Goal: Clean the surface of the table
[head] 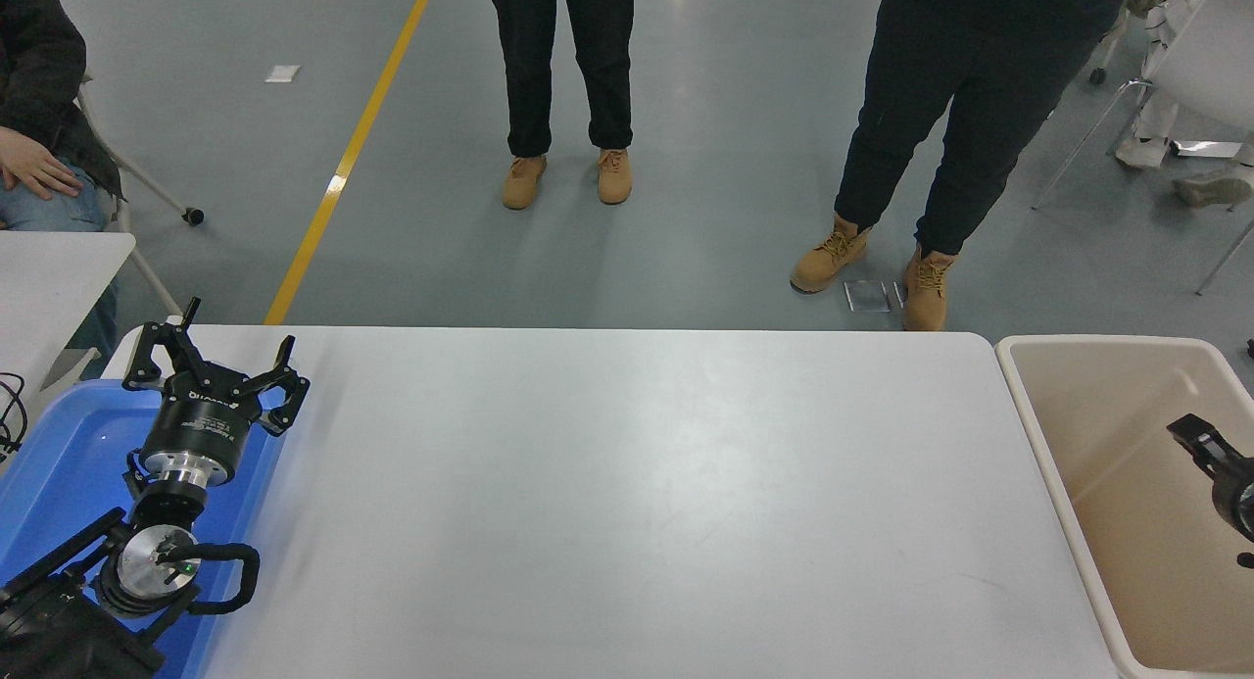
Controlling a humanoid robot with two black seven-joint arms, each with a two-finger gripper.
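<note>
The table surface [627, 503], a wide white-grey top with rounded corners, fills the middle and lower part of the frame, running from the blue tray at the left to the beige bin at the right. Faint scuffs and a soft reflection are seen on it.

At the lower left the left arm is parked over the blue tray [49, 483], which lies at the table's left end. The left hand [216, 365] points toward the upper edge of the frame, and its black fingers [147, 351] are spread apart, with nothing held between them.

At the right edge of the frame only a small part of the right hand [1210, 454] is seen, hanging above the inside of the beige bin [1038, 444]. Too little of it is shown for its state to be told. The bin stands just beside the table's right end, and its floor is seen bare where it is visible.

A corner of a smaller white table [49, 277] is shown at the left edge, above the tray. Beyond the big table, on the grey floor, two persons are seen standing in dark trousers and tan boots [524, 181], one at upper centre and one at upper right. A seated person's hand [34, 165] is seen resting on a knee at the upper left. A yellow line [353, 150] is painted across the floor.
</note>
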